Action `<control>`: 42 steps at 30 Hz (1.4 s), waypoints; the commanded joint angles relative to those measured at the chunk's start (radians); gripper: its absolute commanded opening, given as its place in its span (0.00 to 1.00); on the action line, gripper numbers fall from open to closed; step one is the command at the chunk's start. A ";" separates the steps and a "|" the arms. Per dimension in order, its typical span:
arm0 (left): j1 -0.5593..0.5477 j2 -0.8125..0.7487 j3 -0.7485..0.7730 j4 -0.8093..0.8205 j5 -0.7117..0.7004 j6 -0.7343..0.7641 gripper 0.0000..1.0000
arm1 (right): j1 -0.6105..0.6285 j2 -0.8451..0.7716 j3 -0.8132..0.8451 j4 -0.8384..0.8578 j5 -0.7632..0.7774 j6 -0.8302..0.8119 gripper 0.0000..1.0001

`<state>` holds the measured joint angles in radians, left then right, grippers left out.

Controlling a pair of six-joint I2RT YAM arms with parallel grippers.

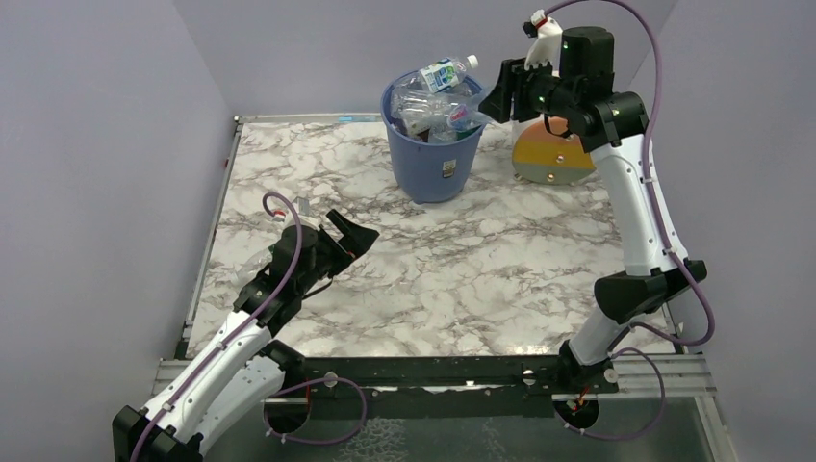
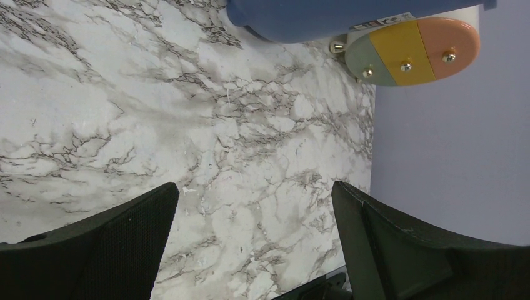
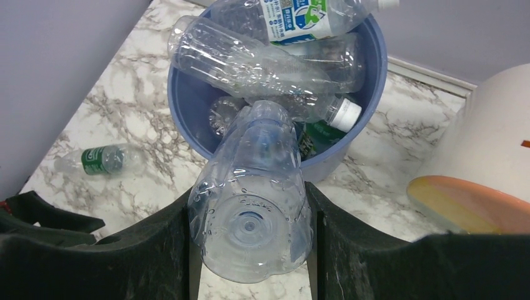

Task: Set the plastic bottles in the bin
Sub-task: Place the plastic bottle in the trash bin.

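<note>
Bottle clamped in right claw, pointing into the bin (crowded); left claw spread wide.

I am wearing white shells along my left arm and right arm, with black joints between them and black bases sitting on the black rail. Purple cables are looping up from that rail. My left claw and right claw are showing black, finely textured fingers.
</note>
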<state>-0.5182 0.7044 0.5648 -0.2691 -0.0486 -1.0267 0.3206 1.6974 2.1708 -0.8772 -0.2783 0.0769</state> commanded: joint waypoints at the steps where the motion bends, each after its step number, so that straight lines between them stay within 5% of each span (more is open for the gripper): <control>1: 0.003 0.000 0.005 0.038 0.021 0.007 0.99 | -0.015 0.033 0.012 -0.012 -0.108 -0.009 0.49; 26: 0.003 0.028 0.009 0.059 0.031 0.005 0.99 | -0.113 0.217 0.023 0.015 -0.198 0.007 0.61; 31: 0.003 0.029 0.005 0.059 0.034 0.005 0.99 | -0.114 0.195 0.002 0.024 -0.178 0.006 0.62; 36: 0.003 0.036 0.002 0.062 0.037 0.007 0.99 | -0.114 0.143 -0.021 0.051 -0.179 0.020 0.75; 42: 0.003 0.056 0.005 0.078 0.046 0.009 0.99 | -0.114 0.096 -0.097 0.128 -0.220 0.057 0.75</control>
<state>-0.5182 0.7532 0.5644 -0.2260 -0.0265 -1.0271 0.2062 1.8622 2.1204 -0.8345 -0.4629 0.1043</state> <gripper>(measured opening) 0.989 0.756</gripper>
